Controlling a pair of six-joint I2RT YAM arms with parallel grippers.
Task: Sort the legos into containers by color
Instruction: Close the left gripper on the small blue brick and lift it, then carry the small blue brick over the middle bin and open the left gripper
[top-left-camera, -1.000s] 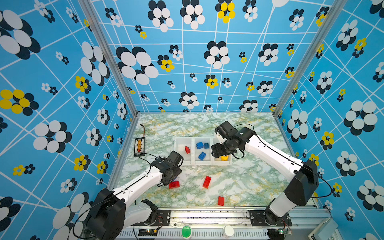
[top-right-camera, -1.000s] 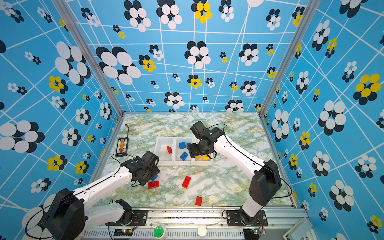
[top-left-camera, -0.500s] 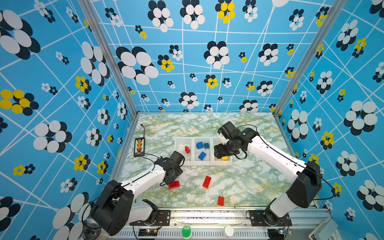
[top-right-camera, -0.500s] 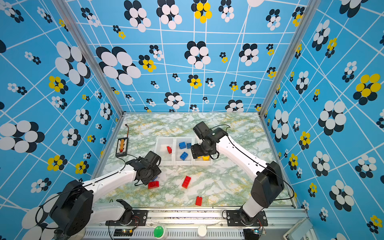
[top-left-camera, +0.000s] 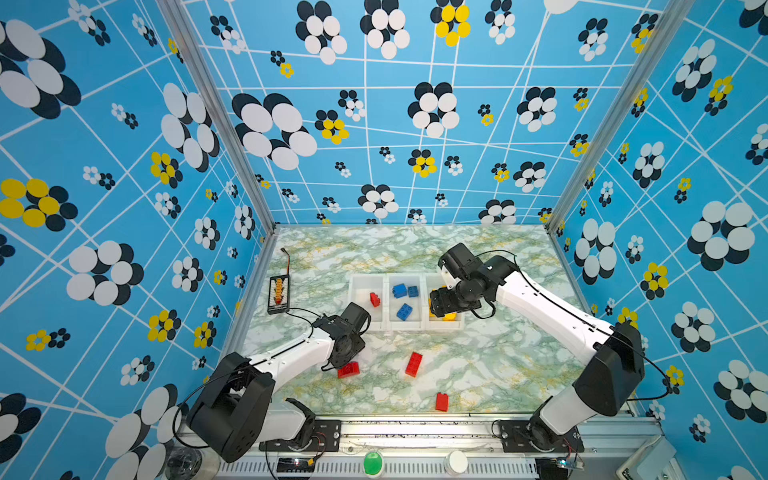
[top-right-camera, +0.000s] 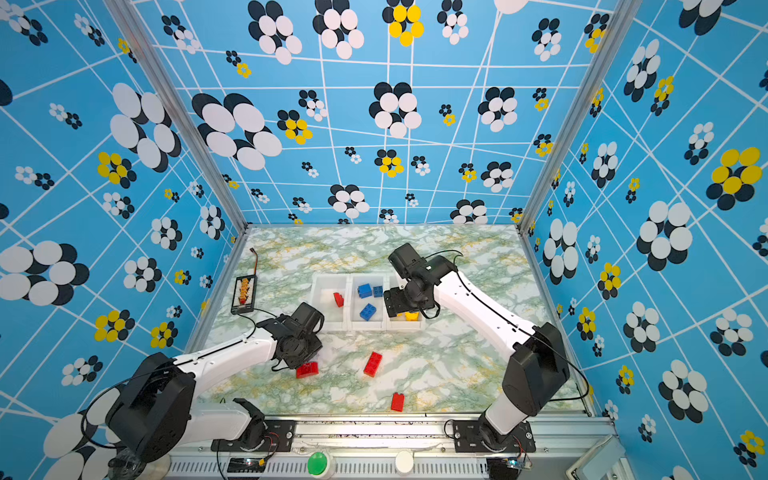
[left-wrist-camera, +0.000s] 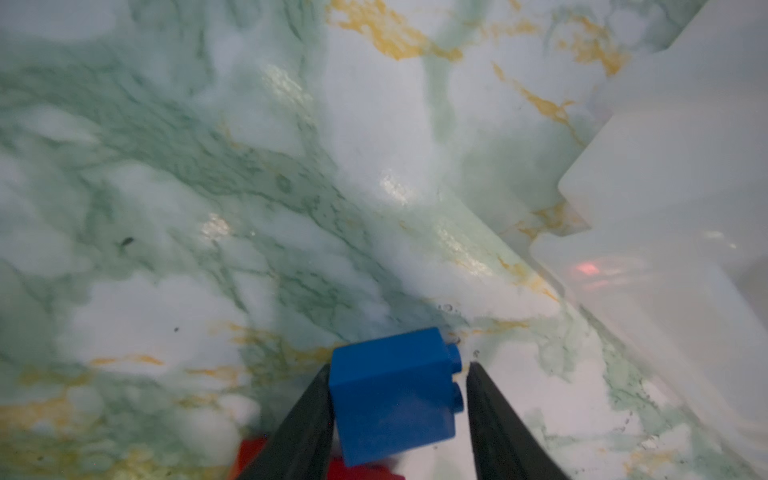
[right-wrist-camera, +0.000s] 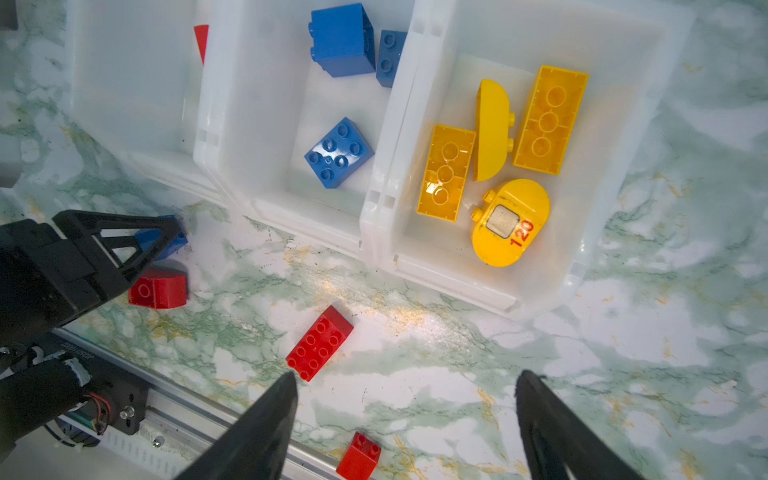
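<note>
Where the left gripper (left-wrist-camera: 399, 369) sits: low over the table (top-left-camera: 498, 365), just before the front left corner of the containers (top-left-camera: 406, 329).
Jaws of the left gripper: narrow, one finger on each side of a blue brick (left-wrist-camera: 392, 399). One finger touches its face, the other stands just beside its studs. It is not clamped yet.
Neighbour of the blue brick: rounded red brick (top-left-camera: 348, 369), just beside it on the table.
Jaws of the right gripper (right-wrist-camera: 408, 376): wide, nothing between them, above the yellow bin (right-wrist-camera: 623, 124).
Row of containers: three white bins joined side by side, mid-table, parallel to the front edge.
Bin nearest the left edge: one red brick (top-left-camera: 375, 299).
Middle bin: tall blue brick (right-wrist-camera: 341, 39), small blue brick (right-wrist-camera: 390, 56) beside it, square blue brick (right-wrist-camera: 338, 153) apart.
Yellow bin, nearest the right edge: two long yellow bricks (right-wrist-camera: 446, 172) (right-wrist-camera: 548, 118), a curved yellow piece (right-wrist-camera: 492, 129) between them, and a rounded yellow piece marked 120 (right-wrist-camera: 511, 222).
Loose on the table: long red brick (top-left-camera: 413, 364) between containers and front edge; small red brick (top-left-camera: 441, 401) near the front edge.
Board (top-left-camera: 278, 294): black-framed, orange parts, wired, near the left edge.
</note>
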